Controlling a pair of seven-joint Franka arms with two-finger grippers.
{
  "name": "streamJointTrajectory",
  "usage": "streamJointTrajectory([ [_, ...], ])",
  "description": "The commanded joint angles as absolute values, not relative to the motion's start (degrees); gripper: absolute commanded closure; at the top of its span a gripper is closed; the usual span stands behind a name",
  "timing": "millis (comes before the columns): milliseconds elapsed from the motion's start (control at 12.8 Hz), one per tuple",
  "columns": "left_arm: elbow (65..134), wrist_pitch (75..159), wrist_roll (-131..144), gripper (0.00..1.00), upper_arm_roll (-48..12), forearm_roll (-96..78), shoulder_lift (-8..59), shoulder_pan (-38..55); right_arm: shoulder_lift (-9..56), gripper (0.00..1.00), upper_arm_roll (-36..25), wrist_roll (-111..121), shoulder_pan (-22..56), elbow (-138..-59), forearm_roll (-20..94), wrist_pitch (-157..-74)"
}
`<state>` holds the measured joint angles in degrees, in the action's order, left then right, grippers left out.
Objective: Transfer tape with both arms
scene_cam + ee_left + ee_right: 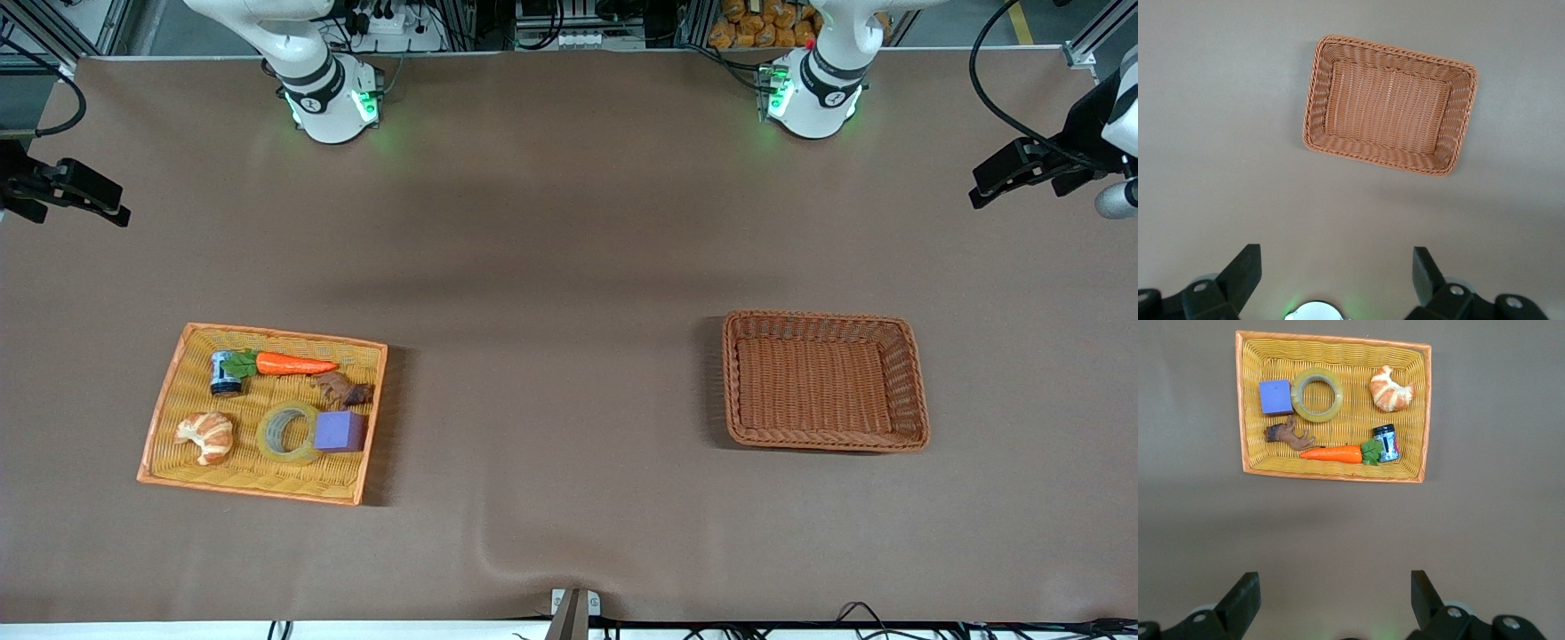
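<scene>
Brown tabletop (569, 222), two baskets. I see tape (287, 433) flat in orange tray (169, 391), toward front edge, touching purple cube (340, 431). I judge it light, stiff, slick; pinch ring wall through hole. Left hand (1337, 270), right hand (1335, 590) spread, high, waiting.

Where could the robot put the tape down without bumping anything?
The brown basket holds nothing, so it has room. The bare table between it and the orange tray is free too. The tray is crowded: tape sits between the croissant and cube.
</scene>
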<state>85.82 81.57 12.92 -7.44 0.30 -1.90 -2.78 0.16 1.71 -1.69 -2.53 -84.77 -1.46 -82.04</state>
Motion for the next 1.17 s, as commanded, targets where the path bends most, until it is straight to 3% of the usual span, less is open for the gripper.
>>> streamJointTrajectory([
  [0, 84.7, 80.3, 12.0, 0.00, -7.6, 0.3, -1.7, -2.8, -1.3, 0.00, 2.6, -1.8, -3.6, -86.0, -2.6, -82.2],
  [780, 85.0, 81.6, 12.2, 0.00, -7.5, 0.1, -0.5, -2.9, 0.2, 0.00, 2.6, -1.8, -4.0, -86.4, -1.8, -82.6],
  [1093, 85.8, 82.8, 12.3, 0.00, -7.4, 0.0, -1.1, -3.9, 5.3, 0.00, 2.5, -1.8, -4.1, -86.7, -0.8, -83.1],
])
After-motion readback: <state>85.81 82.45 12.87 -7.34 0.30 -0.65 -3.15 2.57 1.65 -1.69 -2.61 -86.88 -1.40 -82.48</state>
